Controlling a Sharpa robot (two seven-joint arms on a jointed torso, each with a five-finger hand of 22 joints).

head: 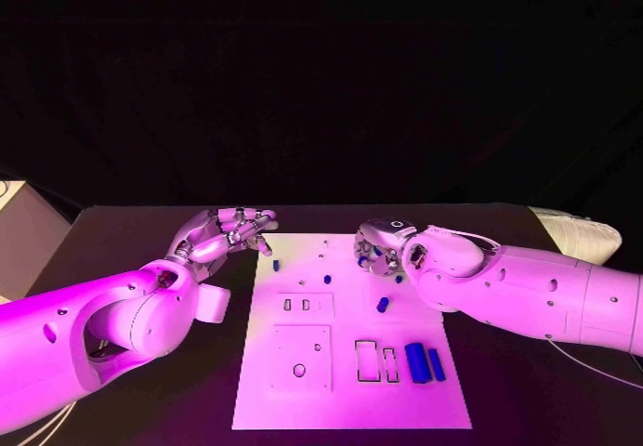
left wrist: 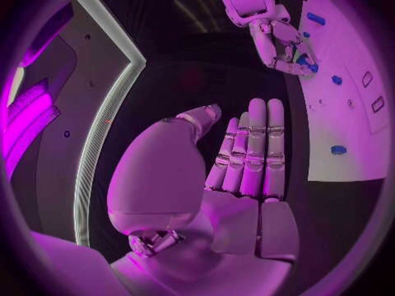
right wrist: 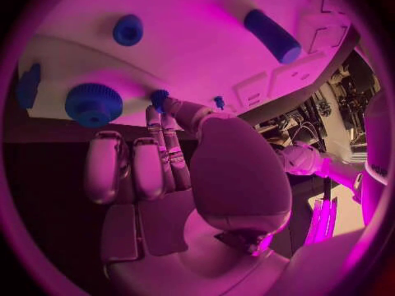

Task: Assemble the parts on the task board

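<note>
left hand: the left hand [head: 228, 234] hangs just off the board's far left corner, over the black table [head: 121, 242]. In its wrist view [left wrist: 239, 171] the fingers [left wrist: 251, 145] lie straight and side by side with the thumb off to one side. Holds nothing, touches nothing as far as I can see.

right hand: the right hand [head: 382, 249] is over the far right part of the board, fingers curled down toward it. In its own wrist view [right wrist: 173, 158] a fingertip [right wrist: 164, 105] sits right against a small blue part [right wrist: 158, 98], thumb next to it. Looks like a pinch, but honestly I can't tell whether it really holds the piece or just touches it. The left wrist view shows the same hand [left wrist: 284, 46] with blue between the fingertips.

task board: the white task board [head: 351, 400] lies flat in the middle of the table, with rectangular cutouts and small holes in it.

parts near the right hand: a ridged blue gear [right wrist: 93, 103], a round blue knob [right wrist: 128, 29] and a blue cylinder [right wrist: 272, 35] lying on its side, all apart from each other on the board.

other parts: two long blue bars [head: 424, 362] lie side by side near the board's right edge, just beside the narrow slots. A short blue peg [head: 382, 304] sits mid-board, and a tiny blue piece [head: 276, 265] is near the left edge, close to the left hand.
</note>
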